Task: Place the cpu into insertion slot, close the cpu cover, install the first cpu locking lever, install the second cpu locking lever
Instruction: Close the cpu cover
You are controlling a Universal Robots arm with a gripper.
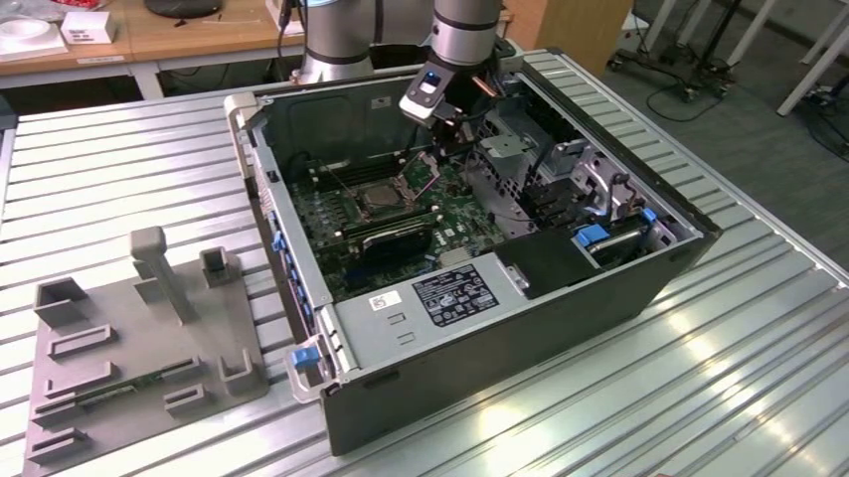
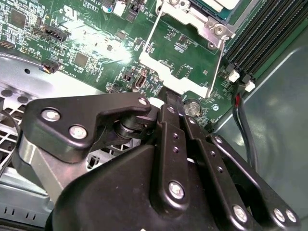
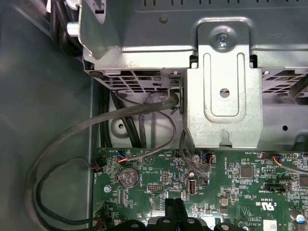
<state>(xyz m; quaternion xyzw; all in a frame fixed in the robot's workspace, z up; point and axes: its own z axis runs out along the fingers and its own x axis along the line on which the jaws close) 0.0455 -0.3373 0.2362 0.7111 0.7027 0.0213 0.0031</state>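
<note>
Black linkage arms of the gripper sit closest to the lens in the second wrist view. Its fingertips are clenched together right at the free edge of the cpu cover. I cannot tell whether a lip of that frame is pinched between them. The cover is swung open, and green board shows through its square cut-out.

In the first wrist view the same fingertips meet above the board, near a coin battery, dark cables and a silver metal bracket.

In the exterior view the gripper hangs inside the open computer case, upper centre of the frame. The cpu lies seated in the insertion slot just beside it, toward the exterior view's left. The case rests on a slatted metal table, with a grey fixture block at lower left.
</note>
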